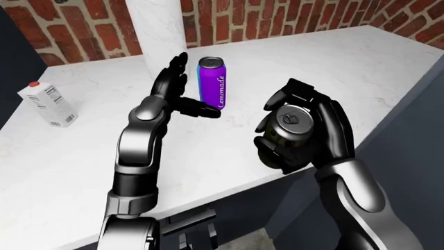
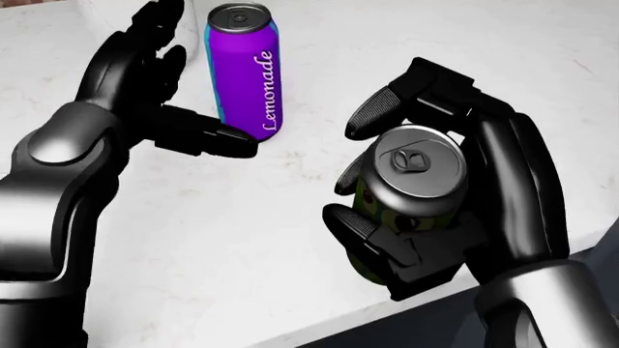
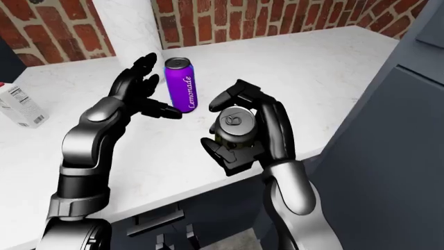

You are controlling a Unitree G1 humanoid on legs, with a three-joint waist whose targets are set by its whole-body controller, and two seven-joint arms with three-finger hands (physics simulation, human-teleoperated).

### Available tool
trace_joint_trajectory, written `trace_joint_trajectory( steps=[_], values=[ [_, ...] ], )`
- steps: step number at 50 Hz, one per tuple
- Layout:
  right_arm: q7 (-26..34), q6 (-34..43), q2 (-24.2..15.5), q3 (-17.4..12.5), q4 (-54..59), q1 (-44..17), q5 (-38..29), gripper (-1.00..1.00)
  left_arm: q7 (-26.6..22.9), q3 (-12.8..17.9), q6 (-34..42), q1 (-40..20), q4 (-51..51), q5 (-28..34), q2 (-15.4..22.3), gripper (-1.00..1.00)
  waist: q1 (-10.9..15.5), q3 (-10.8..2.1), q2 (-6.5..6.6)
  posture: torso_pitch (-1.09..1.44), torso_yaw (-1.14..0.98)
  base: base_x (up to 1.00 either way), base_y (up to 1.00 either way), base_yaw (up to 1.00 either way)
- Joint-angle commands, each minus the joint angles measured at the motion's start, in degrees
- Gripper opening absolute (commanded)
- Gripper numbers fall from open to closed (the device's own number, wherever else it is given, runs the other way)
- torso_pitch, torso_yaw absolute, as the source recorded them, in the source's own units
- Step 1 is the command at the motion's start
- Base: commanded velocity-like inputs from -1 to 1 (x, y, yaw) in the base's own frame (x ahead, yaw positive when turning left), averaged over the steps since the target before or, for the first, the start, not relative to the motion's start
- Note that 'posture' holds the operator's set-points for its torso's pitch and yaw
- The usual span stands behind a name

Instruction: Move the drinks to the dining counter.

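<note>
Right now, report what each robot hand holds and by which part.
Right robot hand grips the green can around its side wall. Left robot hand is open beside the lemonade can, holding nothing.

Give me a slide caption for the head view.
Right hand grips a green can above the white counter while the open left hand reaches toward the purple Lemonade can.

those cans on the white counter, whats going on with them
The right hand is shut on a dark green can, held near the counter's edge. The left hand is open beside the purple lemonade can, which stands upright on the counter, not yet grasped. A milk carton stands far left.
</note>
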Motion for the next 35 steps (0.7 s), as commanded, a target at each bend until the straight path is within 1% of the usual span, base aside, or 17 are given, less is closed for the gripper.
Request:
trace_joint_trajectory(
  steps=[1,5,8,13,15,18,22,26,27,28,30,31,32,33,34,35],
  values=[
    [0.0,-2.6,0.0,-0.3,-1.6,-1.3,-0.2,-1.0,-1.5,0.0,-4.2,-2.6,-0.2,-0.3,0.2,1.0,-0.1,-1.46,0.01,0.0,0.0,0.0,0.0,0.0],
    [0.3,-3.0,0.2,-0.3,-1.2,-1.1,-0.3,-1.0,-1.7,0.0,-6.1,-4.2,3.8,0.3,-0.2,1.0,0.0,-1.61,-0.05,0.0,0.0,0.0,0.0,0.0],
    [0.3,-2.6,0.2,-0.3,-1.8,-1.2,-0.2,-1.0,0.3,0.9,-8.8,-7.8,11.4,0.4,0.1,1.0,0.0,-1.56,-0.15,0.0,0.0,0.0,0.0,0.0],
    [0.4,-3.4,0.4,0.3,-1.5,-0.5,-0.6,-1.0,2.5,1.2,-12.7,-12.3,20.4,-1.0,0.0,1.0,0.0,-1.68,-0.15,0.0,0.0,0.0,0.0,0.0],
    [0.6,-3.9,0.4,0.3,-1.3,-0.1,-0.7,-1.0,2.4,0.9,-14.7,-13.7,24.1,-1.6,-0.2,1.0,0.0,-1.72,-0.16,0.0,0.0,0.0,0.0,0.0],
    [0.6,-4.0,0.6,0.3,-1.1,-0.1,-0.7,-1.0,2.0,0.6,-16.3,-15.1,27.5,-2.4,-0.2,1.0,0.0,-1.81,-0.17,0.0,0.0,0.0,0.0,0.0],
    [0.6,-4.5,0.7,0.4,-0.9,0.3,-0.8,-1.0,1.5,-0.3,-16.1,-15.7,27.7,-2.4,-1.3,1.0,-0.1,-1.86,-0.14,0.0,0.0,0.0,0.0,0.0],
    [0.7,-4.1,0.7,0.1,-1.1,0.0,-0.6,-1.0,1.2,-0.4,-18.5,-17.4,32.6,-2.0,-1.7,1.0,-0.1,-1.82,-0.22,0.0,0.0,0.0,0.0,0.0],
    [0.7,-4.3,0.7,0.0,-0.9,0.1,-0.6,-1.0,1.1,-0.5,-18.6,-17.6,33.1,-1.9,-1.8,0.83,-0.1,-1.82,-0.23,0.0,0.0,0.0,0.0,0.0],
    [0.7,-4.4,0.7,0.1,-0.9,0.2,-0.6,-1.0,1.1,-0.5,-19.0,-17.7,33.8,-1.8,-1.9,0.34,-0.1,-1.81,-0.24,0.0,0.0,0.0,0.0,0.0],
    [0.7,-4.4,0.7,0.4,-0.9,0.3,-0.7,-1.0,0.9,-0.7,-19.4,-17.9,34.5,-1.6,-2.1,-0.21,-0.2,-1.83,-0.23,0.0,0.0,0.0,0.0,0.0],
    [0.7,-4.4,0.7,0.3,-0.9,0.2,-0.6,-1.0,0.9,-0.7,-19.4,-18.0,34.5,-1.6,-2.2,-0.64,-0.2,-1.84,-0.22,0.0,0.0,0.0,0.0,0.0],
    [0.8,-4.6,0.6,0.3,-0.8,0.4,-0.7,-1.0,0.9,-0.7,-19.3,-17.8,34.2,-1.6,-2.2,-0.73,-0.2,-1.86,-0.22,0.0,0.0,0.0,0.0,0.0],
    [0.8,-4.7,0.6,0.3,-0.7,0.4,-0.7,-1.0,0.9,-0.7,-19.1,-17.6,33.8,-1.6,-2.2,-0.9,-0.2,-1.86,-0.21,0.0,0.0,0.0,0.0,0.0],
    [0.8,-4.9,0.7,0.4,-0.7,0.6,-0.7,-1.0,1.0,-0.6,-18.6,-17.2,32.9,-1.6,-2.2,-1.0,-0.2,-1.85,-0.21,0.0,0.0,0.0,0.0,0.0],
    [0.8,-4.9,0.7,0.5,-0.6,0.5,-0.8,-1.0,1.0,-0.5,-18.5,-17.0,32.5,-1.6,-2.2,-1.0,-0.2,-1.84,-0.21,0.0,0.0,0.0,0.0,0.0]
  ],
)
